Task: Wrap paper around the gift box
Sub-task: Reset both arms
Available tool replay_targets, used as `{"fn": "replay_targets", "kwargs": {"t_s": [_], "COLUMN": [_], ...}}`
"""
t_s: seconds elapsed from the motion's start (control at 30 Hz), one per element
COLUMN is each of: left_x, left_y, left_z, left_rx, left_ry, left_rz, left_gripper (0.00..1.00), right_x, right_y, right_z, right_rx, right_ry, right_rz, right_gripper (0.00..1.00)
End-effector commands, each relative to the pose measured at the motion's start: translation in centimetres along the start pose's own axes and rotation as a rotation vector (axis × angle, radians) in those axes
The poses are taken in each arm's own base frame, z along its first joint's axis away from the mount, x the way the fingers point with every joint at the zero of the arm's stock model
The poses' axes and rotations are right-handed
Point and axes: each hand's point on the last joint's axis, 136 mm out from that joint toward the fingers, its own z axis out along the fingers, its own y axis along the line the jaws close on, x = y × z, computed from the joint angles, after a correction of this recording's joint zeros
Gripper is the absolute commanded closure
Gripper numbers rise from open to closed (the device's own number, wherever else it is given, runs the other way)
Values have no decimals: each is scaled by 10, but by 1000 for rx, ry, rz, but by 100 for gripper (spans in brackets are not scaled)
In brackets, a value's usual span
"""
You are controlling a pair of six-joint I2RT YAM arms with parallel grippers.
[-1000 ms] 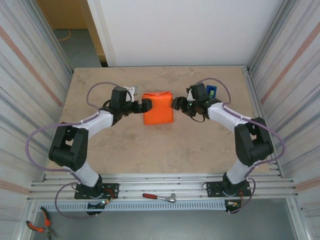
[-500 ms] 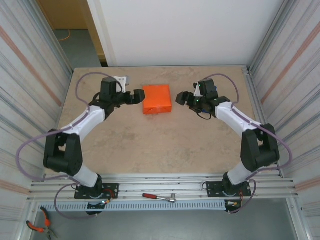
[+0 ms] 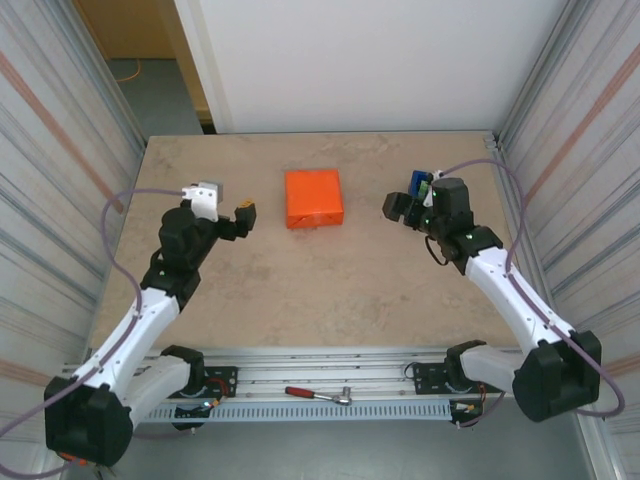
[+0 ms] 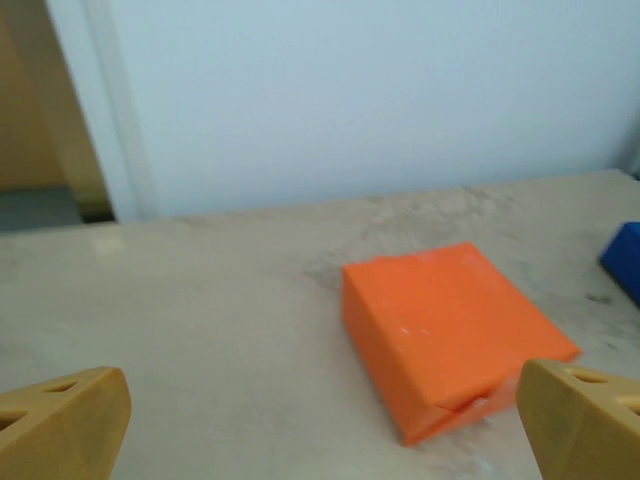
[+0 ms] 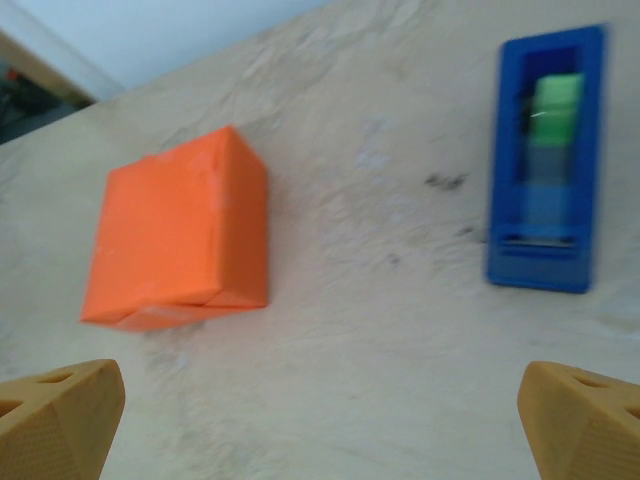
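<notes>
Near side of the wrapped parcel: ratchet lies on the base rail, well apart from it.
Left gripper sits left of the parcel, right gripper right of it. Both have jaws wide apart, hold nothing and don't touch it.
The paper is folded into a closed orange block. No pink shows, so the gift box is presumably inside.
Blue tape dispenser is right of the parcel, just beyond the right gripper.
Risk: the end fold may spring open, since nothing presses on it and I can't see tape on it. A sideways nudge from either finger would also slide the light parcel.
The top view gives the layout and a clean square top. The left wrist view adds the parcel's near side wall, where a flap edge gapes over a pale strip. The right wrist view adds the dispenser's green roll.
</notes>
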Motion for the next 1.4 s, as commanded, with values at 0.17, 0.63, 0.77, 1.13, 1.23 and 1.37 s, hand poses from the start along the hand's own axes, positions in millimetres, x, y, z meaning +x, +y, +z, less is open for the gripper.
{"fn": "replay_targets", "kwargs": {"t_s": [0.17, 0.63, 0.77, 1.13, 1.23, 1.37], "left_x": [35, 100, 106, 134, 138, 162], "left_y": [48, 85, 76, 73, 72, 65], "left_z": [-11, 10, 19, 28, 37, 49], "left_rx": [-196, -266, -216, -196, -167, -119], "left_ry": [25, 82, 86, 116, 132, 139], "left_rz": [201, 146, 132, 103, 76, 96], "left_gripper": [1, 1, 1, 1, 1, 1], "right_x": [-26, 4, 12, 22, 17, 19], "right_y": [-56, -137, -149, -157, -154, -174], "right_z": [-24, -8, 7, 49, 55, 53], "right_rx": [245, 361, 385, 324, 268, 233], "right_ry": [-188, -227, -243, -279, -274, -355], "right_rz": [-180, -168, -174, -204, -237, -166], "right_gripper": [1, 1, 1, 1, 1, 1]}}
